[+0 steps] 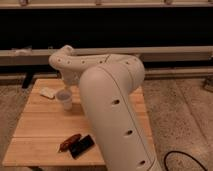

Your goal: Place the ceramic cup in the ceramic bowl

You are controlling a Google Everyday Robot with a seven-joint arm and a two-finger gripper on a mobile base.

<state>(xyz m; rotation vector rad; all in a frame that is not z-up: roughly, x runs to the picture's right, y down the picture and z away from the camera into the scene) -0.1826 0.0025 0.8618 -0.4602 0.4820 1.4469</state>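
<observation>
The ceramic cup (64,98), small and whitish, stands upright on the wooden table (40,125) towards its far left. My gripper (67,85) hangs directly over the cup at the end of the white arm (112,105), and the wrist covers most of it. The arm's thick white link fills the centre and right of the view and hides that part of the table. The ceramic bowl is out of view.
A small flat white object (47,92) lies left of the cup. Near the table's front edge lie a reddish-brown elongated item (69,142) and a black rectangular one (81,146). A black cable (185,160) loops on the floor at right.
</observation>
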